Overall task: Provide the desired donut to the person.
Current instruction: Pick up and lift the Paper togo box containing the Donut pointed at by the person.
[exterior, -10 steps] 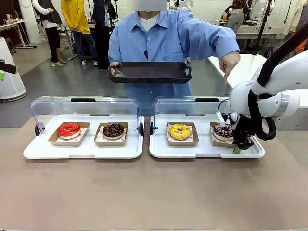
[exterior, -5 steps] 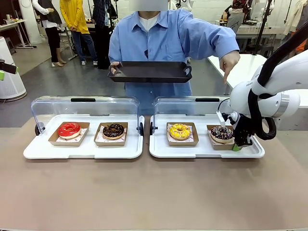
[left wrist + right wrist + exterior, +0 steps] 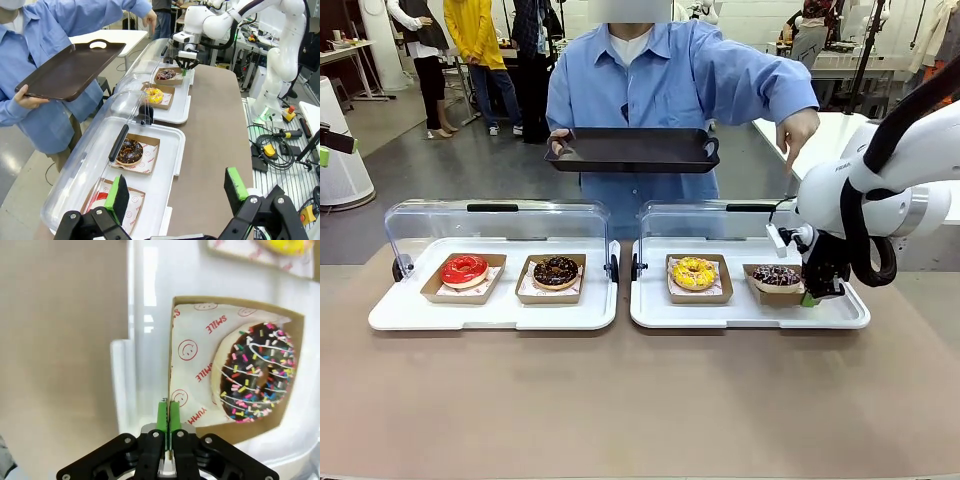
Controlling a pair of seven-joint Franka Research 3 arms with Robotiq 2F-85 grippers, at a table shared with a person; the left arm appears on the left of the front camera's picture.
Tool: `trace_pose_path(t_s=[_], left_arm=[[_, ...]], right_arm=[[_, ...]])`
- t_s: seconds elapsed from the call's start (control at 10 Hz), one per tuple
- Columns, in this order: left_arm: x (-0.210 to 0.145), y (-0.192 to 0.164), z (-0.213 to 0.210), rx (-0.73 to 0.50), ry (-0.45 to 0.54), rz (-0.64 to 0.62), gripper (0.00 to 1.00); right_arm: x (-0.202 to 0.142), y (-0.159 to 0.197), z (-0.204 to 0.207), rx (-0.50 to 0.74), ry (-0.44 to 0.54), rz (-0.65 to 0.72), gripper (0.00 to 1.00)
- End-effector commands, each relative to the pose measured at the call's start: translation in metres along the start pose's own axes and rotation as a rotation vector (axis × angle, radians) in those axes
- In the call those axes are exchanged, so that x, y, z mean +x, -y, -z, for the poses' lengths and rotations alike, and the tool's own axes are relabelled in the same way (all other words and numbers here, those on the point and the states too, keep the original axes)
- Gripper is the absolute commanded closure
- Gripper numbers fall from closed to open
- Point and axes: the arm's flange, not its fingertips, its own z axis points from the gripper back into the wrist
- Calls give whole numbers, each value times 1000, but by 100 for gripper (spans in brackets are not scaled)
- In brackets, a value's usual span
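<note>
Brown tabletop [image 3: 620, 400] runs across the front view, with two white trays side by side on it, the left tray [image 3: 490, 315] and the right tray [image 3: 740, 318], each with its clear lid [image 3: 495, 225] tipped up along the far edge, so the lids stand between the donuts and the person [image 3: 660, 80] behind them. On the left tray sit a red donut [image 3: 464, 269] and a plain chocolate donut [image 3: 556, 270], each in an open cardboard box. On the right tray lie a yellow donut [image 3: 693, 272] and, nearest the right end, the sprinkled chocolate donut [image 3: 776, 276] in its own cardboard box [image 3: 770, 297]. The right fingers [image 3: 162, 415] are pressed together on the thin upright wall of that box, green pads flat against the card, beside the smiley-printed paper under the donut. The left fingers [image 3: 235, 184] are spread wide with nothing between them, hanging above the left tray's end and looking down the row. The person holds a dark serving tray [image 3: 632, 150] in one hand [image 3: 558, 143] above the lids, and the other hand [image 3: 797, 130] points down over the right tray. Compared with a second ago, the sprinkled donut's box has slid a little toward the yellow donut and is tipped, its near side raised, while the person's pose is unchanged
</note>
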Motion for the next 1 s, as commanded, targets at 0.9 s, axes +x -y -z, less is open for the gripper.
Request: trace_pose_path(t_s=[0.9], left_arm=[[1, 0, -1, -1, 8, 4, 0]], right_arm=[[72, -116, -223, -5, -155, 98, 100]])
